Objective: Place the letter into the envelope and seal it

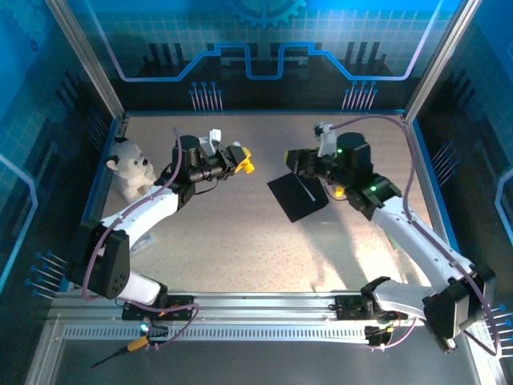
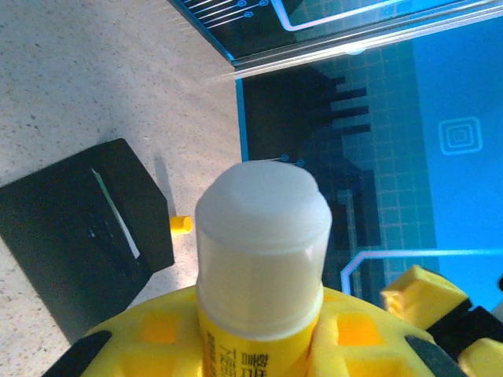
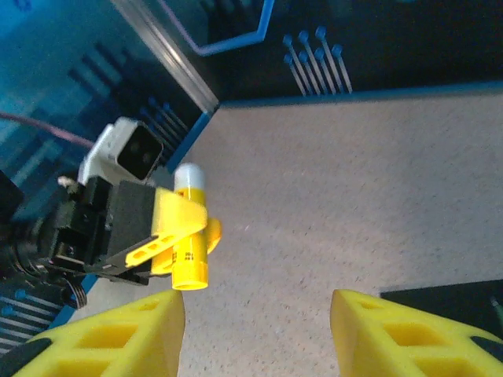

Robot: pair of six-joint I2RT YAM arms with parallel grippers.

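1. Left gripper (image 1: 240, 158), upper centre of the overhead frame, pinches a yellow glue stick (image 2: 263, 259); right gripper (image 3: 255, 330) stands spread.
2. Black envelope (image 1: 298, 196) lies flat on the tabletop (image 1: 240, 241), centre right, below the right gripper.
3. Small yellow piece (image 2: 181, 225) rests beside the envelope's corner.

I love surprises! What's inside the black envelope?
A thin white strip peeks out across the envelope. Everything else inside is hidden by its black paper.

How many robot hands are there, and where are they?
2. The left hand is up above the table, gripping a glue stick. The right hand is open, facing it, near the black envelope.
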